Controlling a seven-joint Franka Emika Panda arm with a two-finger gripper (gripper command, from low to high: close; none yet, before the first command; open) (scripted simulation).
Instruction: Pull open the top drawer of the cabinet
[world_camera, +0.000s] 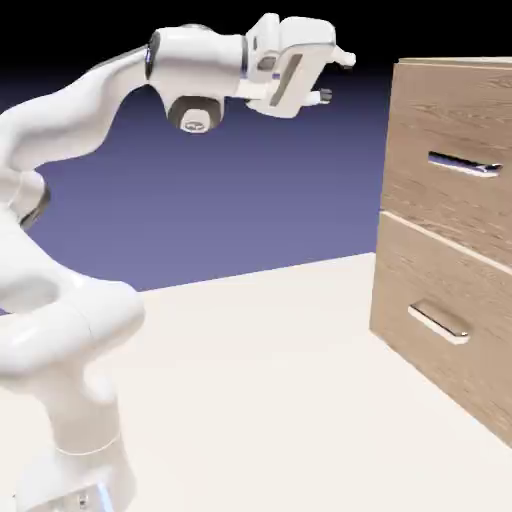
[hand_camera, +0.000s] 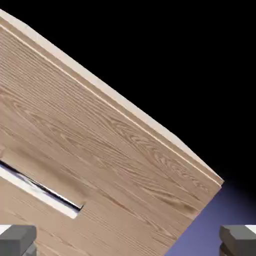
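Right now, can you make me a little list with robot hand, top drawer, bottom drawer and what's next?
robot hand: gripper open, holding nothing, away from the cabinet
top drawer: shut, silver bar handle
bottom drawer: shut, silver bar handle too
next: probably reach for the top handle

The open claw (world_camera: 334, 79) hangs near the wooden cabinet (world_camera: 445, 250), not touching.
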